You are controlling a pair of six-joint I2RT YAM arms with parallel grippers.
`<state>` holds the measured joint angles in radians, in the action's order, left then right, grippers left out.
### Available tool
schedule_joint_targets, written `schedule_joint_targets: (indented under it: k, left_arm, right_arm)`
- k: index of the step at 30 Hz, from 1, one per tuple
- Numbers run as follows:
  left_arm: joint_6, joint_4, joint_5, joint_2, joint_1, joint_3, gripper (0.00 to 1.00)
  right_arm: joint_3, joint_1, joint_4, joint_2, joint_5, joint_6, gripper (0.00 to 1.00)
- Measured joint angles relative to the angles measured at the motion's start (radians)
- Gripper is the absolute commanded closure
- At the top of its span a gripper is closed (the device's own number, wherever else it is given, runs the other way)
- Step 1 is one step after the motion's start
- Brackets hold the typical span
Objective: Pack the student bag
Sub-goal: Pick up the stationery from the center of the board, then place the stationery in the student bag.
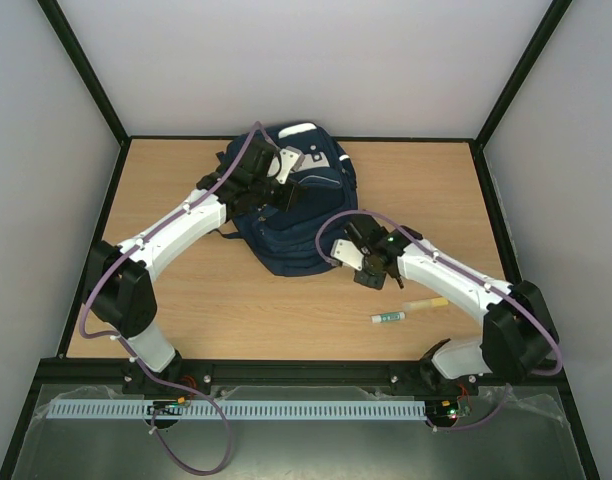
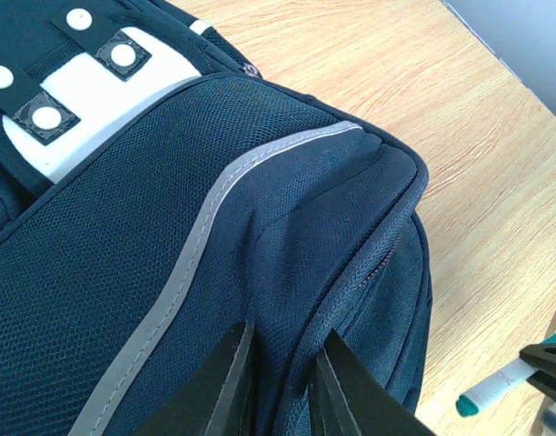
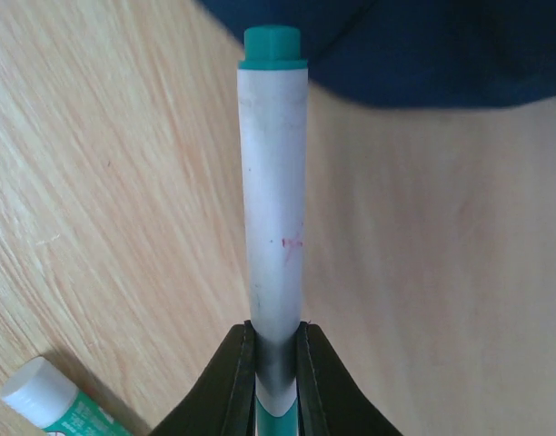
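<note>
The student bag (image 1: 286,225), navy blue with a grey stripe (image 2: 205,218) and white patches, lies at the middle of the table. My left gripper (image 1: 283,190) rests on top of it. In the left wrist view this gripper (image 2: 282,368) is shut on a fold of the bag's fabric beside a zipper seam. My right gripper (image 1: 371,268) hovers at the bag's right front edge. In its own view the right gripper (image 3: 276,350) is shut on a white marker (image 3: 273,182) with a teal cap, which points toward the bag (image 3: 423,45). The marker (image 2: 496,392) also shows in the left wrist view.
A green-and-white glue stick (image 1: 387,317) lies on the wooden table (image 1: 186,310) in front of the right gripper and shows again as the glue stick (image 3: 51,400) in the right wrist view. A pale yellow stick-like item (image 1: 426,303) lies beside it. Walls enclose the table on three sides.
</note>
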<state>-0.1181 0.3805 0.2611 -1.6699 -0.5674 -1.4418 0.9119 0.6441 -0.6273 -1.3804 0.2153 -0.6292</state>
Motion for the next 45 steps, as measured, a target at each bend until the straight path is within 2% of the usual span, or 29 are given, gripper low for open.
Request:
schedule_joint_targets:
  k: [6,11,20,32,38,42,45]
  left_arm:
    - [0.0,0.001,0.0,0.0,0.0,-0.002,0.84]
    - [0.0,0.005,0.0,0.0,0.0,-0.006,0.84]
    - [-0.002,0.01,0.008,0.0,0.0,-0.013,0.84]
    - [-0.002,0.01,0.016,0.0,0.0,-0.013,0.84]
    - [0.0,0.008,0.007,0.0,0.006,-0.013,0.84]
    - [0.0,0.008,0.004,0.0,0.008,-0.015,0.84]
    - [-0.002,0.0,0.004,0.0,0.007,-0.018,0.84]
  right_arm:
    - [0.151,0.07,-0.027,0.008,0.084,-0.05,0.99]
    - [0.207,0.139,0.039,0.008,0.187,-0.146,0.99]
    - [0.236,0.213,0.279,-0.089,0.338,-0.369,0.99]
    - [0.235,0.214,0.682,-0.259,0.381,-0.674,0.97]
    - [0.22,0.209,0.861,-0.318,0.385,-0.764,0.86]
    - [0.21,0.2,0.943,-0.344,0.388,-0.782,0.62]
    - [0.2,0.196,0.963,-0.346,0.388,-0.773,0.56]
